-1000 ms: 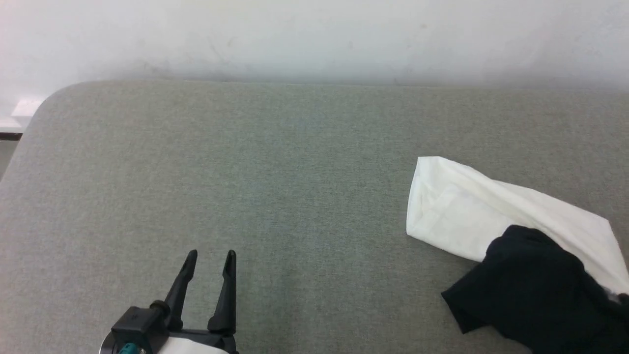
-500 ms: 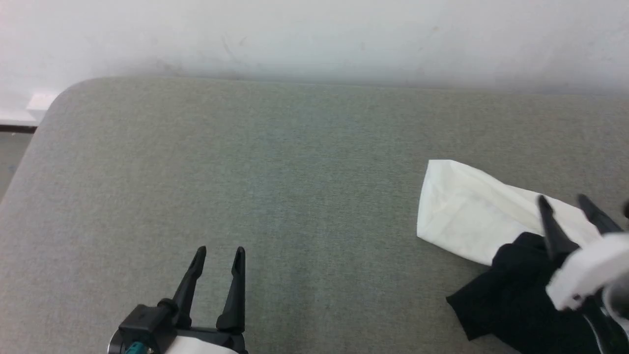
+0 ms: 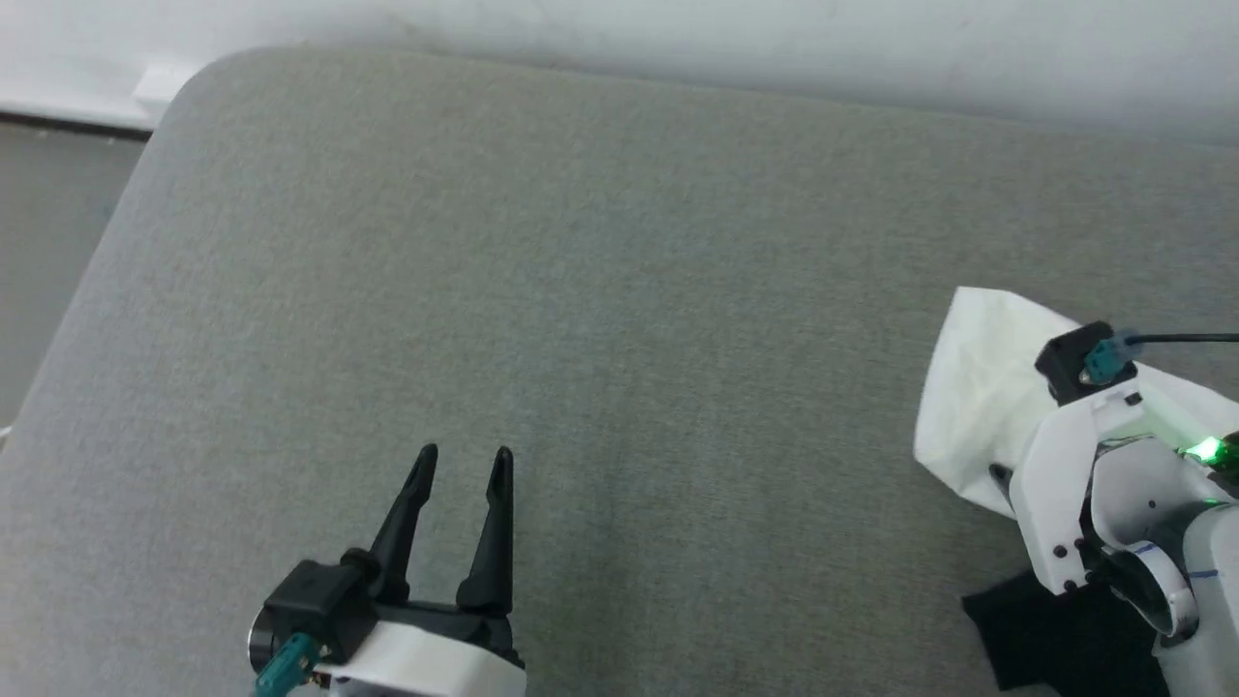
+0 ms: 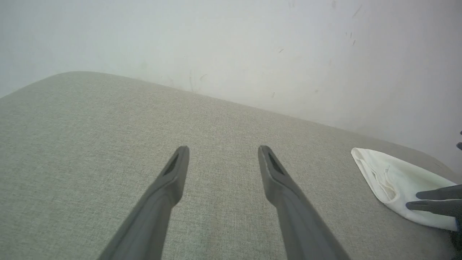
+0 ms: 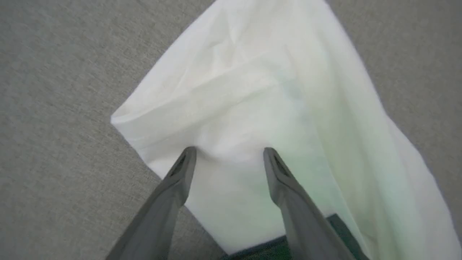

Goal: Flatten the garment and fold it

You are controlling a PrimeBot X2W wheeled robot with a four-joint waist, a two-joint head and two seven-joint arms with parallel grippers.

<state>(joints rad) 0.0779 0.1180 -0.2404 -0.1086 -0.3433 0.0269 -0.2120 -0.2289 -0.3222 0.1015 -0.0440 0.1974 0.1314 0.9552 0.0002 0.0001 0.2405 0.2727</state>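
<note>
Looking down from my head, I see a wide grey padded surface with a rounded far-left corner, set against a pale wall. A strip of darker floor shows past its left edge.

My left gripper sits at the lower left, its two long dark fingers spread apart with nothing between them. It hangs over bare grey cloth, well apart from the garment. In the left wrist view its fingers point toward the wall, and the garment lies far off at the right edge.

The garment lies crumpled at the right side of the surface. Its white part is toward the wall and comes to a folded corner. Its black part is nearer to me, at the lower right.

My right arm's white wrist housing, with a small green light glowing on it, covers the middle of the garment in the head view.

In the right wrist view, my right gripper has its jaws released and wide apart, holding nothing. Both fingertips are over the white cloth, near its left folded edge. Whether the tips press into the fabric or hover just above it, I cannot tell. A sliver of the black part shows between the fingers at the bottom edge.
</note>
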